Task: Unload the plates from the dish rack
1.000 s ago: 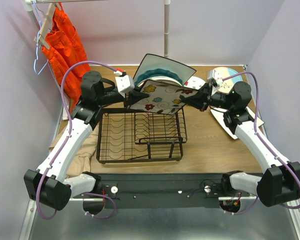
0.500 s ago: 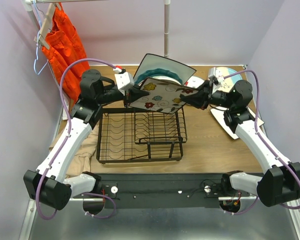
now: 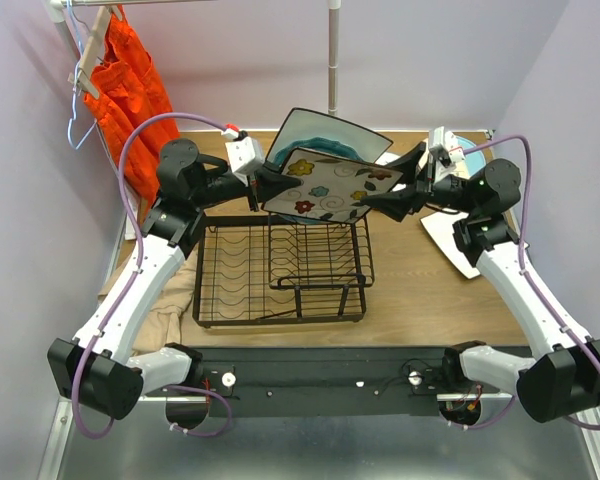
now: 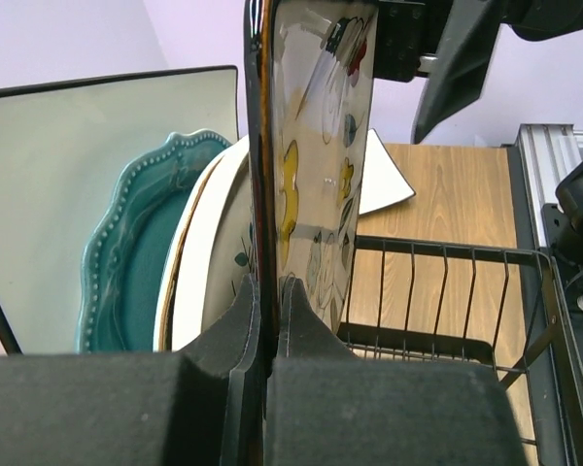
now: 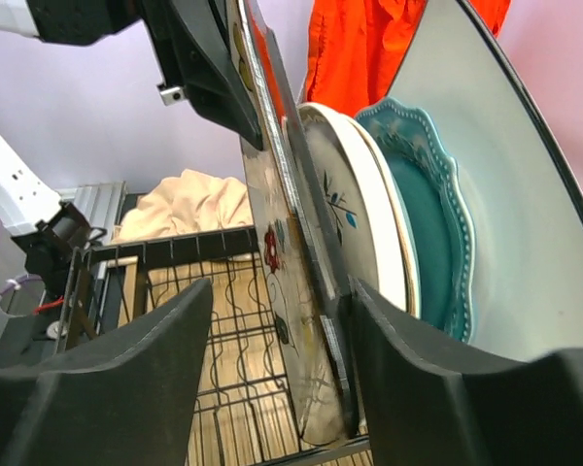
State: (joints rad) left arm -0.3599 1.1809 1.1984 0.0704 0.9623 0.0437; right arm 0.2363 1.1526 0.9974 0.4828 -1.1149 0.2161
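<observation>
The colourful flower-print square plate (image 3: pixel 325 185) hangs tilted above the back of the black wire dish rack (image 3: pixel 280 265). My left gripper (image 3: pixel 263 190) is shut on its left edge; the left wrist view shows both pads (image 4: pixel 301 311) pinching the rim of the flower-print plate (image 4: pixel 316 146). My right gripper (image 3: pixel 380 203) is open at the plate's right edge, and the flower-print plate (image 5: pixel 284 262) stands between the spread jaws of the right gripper (image 5: pixel 280 296). Behind stand a cream round plate (image 4: pixel 214 262), a teal scalloped plate (image 4: pixel 136 252) and a large pale square plate (image 3: pixel 330 130).
More plates lie on the table at the right: a white square one (image 3: pixel 455 245) and a round one (image 3: pixel 470 148). An orange garment (image 3: pixel 125 90) hangs at the back left. A beige cloth (image 3: pixel 160 310) lies left of the rack. A metal pole (image 3: pixel 333 60) rises behind.
The right gripper has opened off the flower-print plate's right edge and risen a little. The left gripper has closed on the plate and raised it slightly.
</observation>
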